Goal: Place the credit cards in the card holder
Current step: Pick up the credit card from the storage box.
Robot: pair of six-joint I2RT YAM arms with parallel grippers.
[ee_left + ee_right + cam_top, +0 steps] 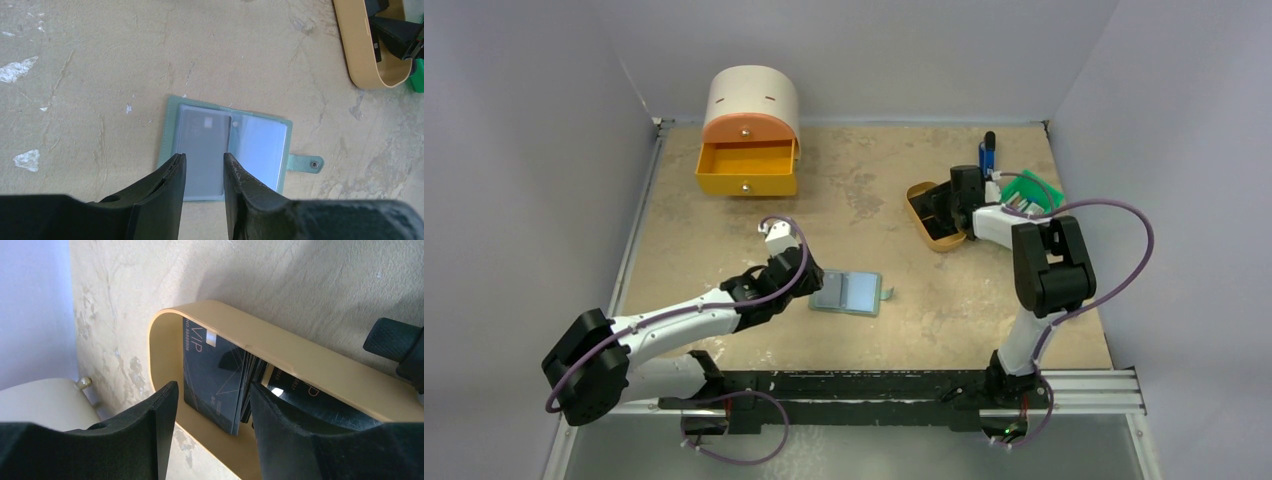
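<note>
My left arm (674, 318) lies low, stretched forward and inward, with the wrist tipped down. My left gripper (204, 162) points downward. Its black jaws are parted by a narrow gap, and nothing is clamped between them. My right arm (1046, 262) rises from its base to a high, folded elbow, then reaches forward and inward. My right gripper (212, 392) angles down, its jaws set wider apart and pinching nothing.
</note>
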